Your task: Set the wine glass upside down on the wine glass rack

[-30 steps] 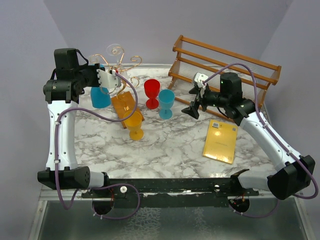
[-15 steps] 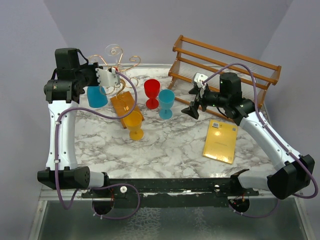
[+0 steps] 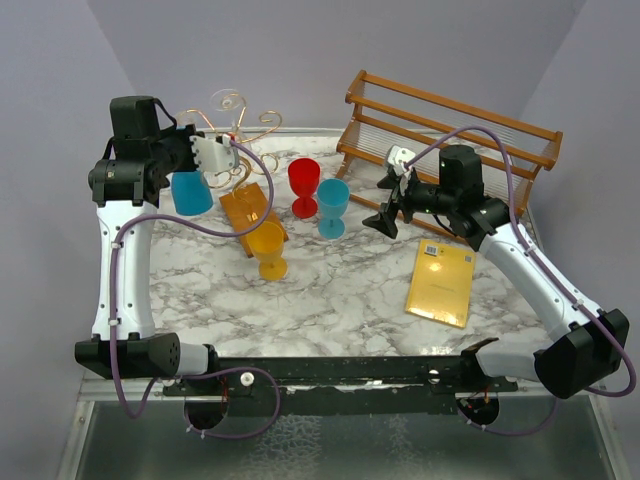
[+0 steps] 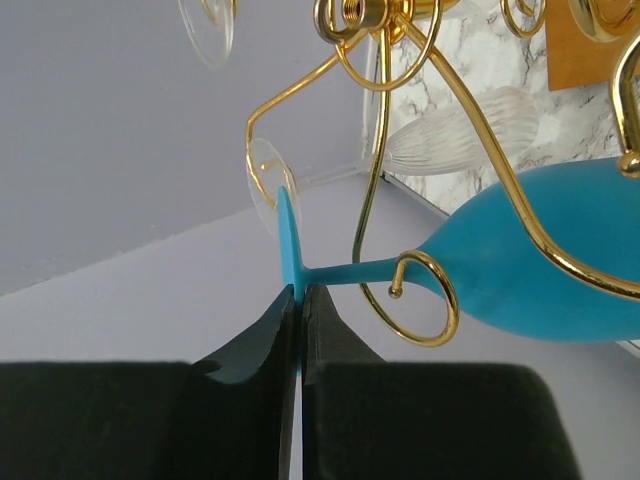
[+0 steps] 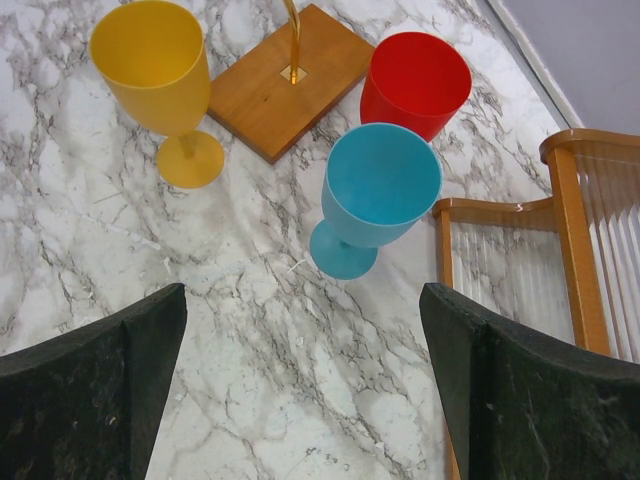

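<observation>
My left gripper (image 3: 222, 158) (image 4: 300, 296) is shut on the thin foot (image 4: 286, 235) of a blue wine glass (image 3: 190, 192). It holds the glass foot-up against the gold wire wine glass rack (image 3: 240, 112). In the left wrist view the blue stem (image 4: 340, 272) passes a spiral-ended gold arm (image 4: 425, 300), and the bowl (image 4: 540, 270) lies behind a gold wire. The rack's orange-brown wooden base (image 3: 250, 208) (image 5: 290, 80) stands on the marble. My right gripper (image 3: 388, 205) (image 5: 302, 300) is open and empty above the table.
Yellow (image 3: 268, 248) (image 5: 150, 60), red (image 3: 304, 185) (image 5: 415, 80) and blue (image 3: 332, 207) (image 5: 380, 185) glasses stand upright by the base. Clear glasses (image 4: 265, 180) hang on the rack. A brown slatted rack (image 3: 450, 125) (image 5: 590, 250) stands back right. A yellow packet (image 3: 441, 283) lies right.
My left gripper has carried the blue glass a little to the left beside the gold rack. The right arm has not moved.
</observation>
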Controlling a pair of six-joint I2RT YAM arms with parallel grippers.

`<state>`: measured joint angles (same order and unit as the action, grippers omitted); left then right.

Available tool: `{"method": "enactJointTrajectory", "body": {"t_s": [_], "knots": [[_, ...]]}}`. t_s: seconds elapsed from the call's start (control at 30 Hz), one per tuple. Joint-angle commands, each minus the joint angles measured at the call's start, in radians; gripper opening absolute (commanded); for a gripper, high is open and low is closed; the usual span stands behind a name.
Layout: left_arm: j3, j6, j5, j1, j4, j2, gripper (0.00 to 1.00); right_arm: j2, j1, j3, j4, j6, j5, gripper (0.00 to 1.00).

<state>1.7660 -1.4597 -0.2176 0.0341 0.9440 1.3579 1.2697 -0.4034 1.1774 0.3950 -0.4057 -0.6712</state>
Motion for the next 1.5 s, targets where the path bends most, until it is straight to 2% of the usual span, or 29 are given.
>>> {"method": "enactJointTrajectory", "body": {"t_s": [0.0, 0.33, 0.6, 1.47], "knots": [[0.009, 0.000, 0.053, 0.001, 0.011, -0.010, 0.04, 0.010, 0.008, -0.004, -0.018, -0.012, -0.021, 0.99], [0.014, 0.002, 0.069, 0.000, 0.073, -0.025, 0.04, 0.010, 0.008, -0.004, -0.015, -0.015, -0.021, 1.00], [0.039, 0.016, 0.004, 0.001, 0.136, -0.039, 0.05, 0.013, 0.008, -0.004, -0.012, -0.018, -0.026, 1.00], [0.027, 0.020, -0.137, 0.000, 0.181, -0.035, 0.07, 0.017, 0.008, 0.003, 0.000, -0.019, -0.036, 1.00]]}}
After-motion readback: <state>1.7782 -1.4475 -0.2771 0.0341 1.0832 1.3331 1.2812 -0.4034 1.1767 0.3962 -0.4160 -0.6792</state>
